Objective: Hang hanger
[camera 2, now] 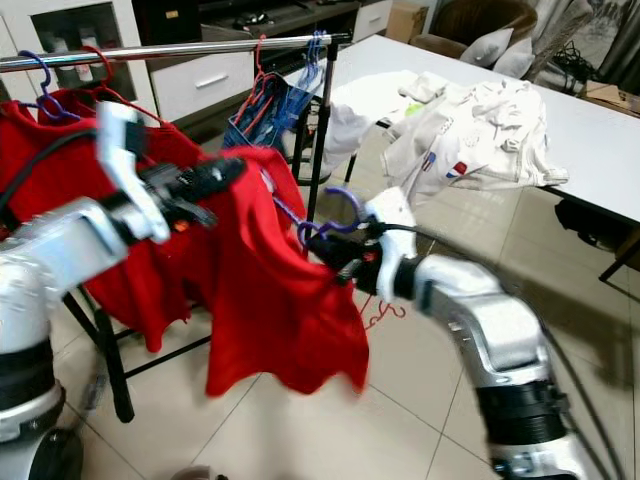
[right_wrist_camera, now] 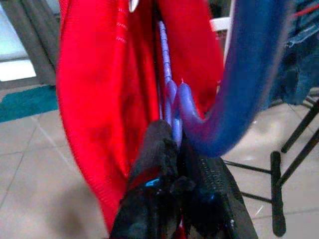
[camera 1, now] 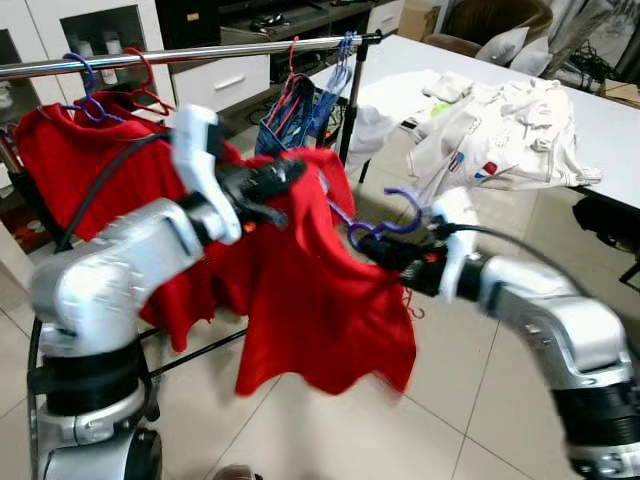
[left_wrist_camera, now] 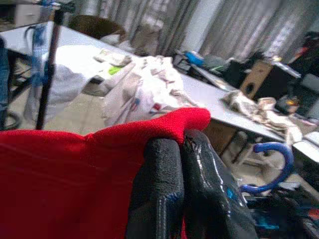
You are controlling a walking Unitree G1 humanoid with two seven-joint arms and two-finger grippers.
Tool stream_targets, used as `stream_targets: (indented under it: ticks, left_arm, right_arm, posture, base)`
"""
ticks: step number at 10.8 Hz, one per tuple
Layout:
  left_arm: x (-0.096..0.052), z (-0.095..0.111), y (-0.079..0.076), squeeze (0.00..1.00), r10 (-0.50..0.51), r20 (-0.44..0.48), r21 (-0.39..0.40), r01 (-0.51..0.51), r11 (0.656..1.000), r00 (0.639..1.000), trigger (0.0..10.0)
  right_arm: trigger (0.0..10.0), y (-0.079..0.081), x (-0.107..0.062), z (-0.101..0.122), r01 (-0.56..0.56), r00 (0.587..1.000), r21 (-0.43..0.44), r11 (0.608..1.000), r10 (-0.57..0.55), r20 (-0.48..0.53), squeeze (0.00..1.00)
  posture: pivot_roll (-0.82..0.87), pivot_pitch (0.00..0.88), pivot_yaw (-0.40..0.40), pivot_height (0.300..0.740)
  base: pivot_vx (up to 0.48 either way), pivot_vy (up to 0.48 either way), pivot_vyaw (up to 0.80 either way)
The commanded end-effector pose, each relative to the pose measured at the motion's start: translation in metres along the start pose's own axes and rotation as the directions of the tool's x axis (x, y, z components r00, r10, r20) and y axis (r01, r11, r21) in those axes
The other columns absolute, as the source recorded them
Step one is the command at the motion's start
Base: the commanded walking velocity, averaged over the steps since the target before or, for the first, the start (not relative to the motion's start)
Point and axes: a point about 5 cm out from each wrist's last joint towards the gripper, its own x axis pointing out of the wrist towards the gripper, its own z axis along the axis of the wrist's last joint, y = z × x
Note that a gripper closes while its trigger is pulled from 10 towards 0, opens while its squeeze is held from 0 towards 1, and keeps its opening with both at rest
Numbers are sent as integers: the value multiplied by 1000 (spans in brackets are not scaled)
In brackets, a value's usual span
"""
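Both grippers are holding your load below the clothes rail (camera 1: 200, 52): the left gripper (camera 1: 290, 172) is pinching the red shirt (camera 1: 320, 300), the right gripper (camera 1: 385, 248) is clamping the purple hanger (camera 1: 385, 225).

Red shirt (camera 1: 320, 300): solid red, no pattern. Hanger (camera 1: 385, 225): purple-blue hook and wire. Left claw (left_wrist_camera: 182, 149) and right claw (right_wrist_camera: 172, 144): black fingers on silver arms. Rail (camera 1: 200, 52): polished silver metal. Hanging garments (camera 1: 300, 115): red fabric and blue denim. Tabletop (camera 1: 610, 120): plain white. Clothes pile (camera 1: 500, 135): white with small red and blue marks. Floor (camera 1: 330, 430): pale beige tile.
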Motion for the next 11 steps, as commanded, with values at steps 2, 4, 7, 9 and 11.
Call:
stream_targets:
  ticks: [2,4,7,9,11]
  left_arm:
    - [11,2,-19,0,-28,22,21,27,999,999,0]
    - [10,8,-19,0,8,28,99,-11,995,1000,0]
    - [8,-16,-19,0,64,-96,203,-43,978,993,0]
    - [17,-24,-19,0,93,-82,226,-73,971,992,0]
    - [24,-8,-18,0,77,-49,232,-64,971,996,0]
  right_arm:
    - [0,11,9,3,26,1000,-5,1000,-26,-18,0]
    - [0,0,11,1,149,988,22,989,-148,-35,0]
    - [0,-12,10,11,258,964,90,962,-262,41,0]
    - [0,-3,14,17,147,987,70,987,-151,54,0]
    - [0,8,15,10,75,997,48,996,-75,11,0]
  posture:
    - [91,0,-85,740]
    - [97,0,-85,740]
    - [97,2,-90,740]
    - [96,2,-95,740]
    - [99,0,-90,740]
  base:
    - [0,0,0]
    - [0,0,0]
    - [0,0,0]
    - [0,0,0]
    - [0,0,0]
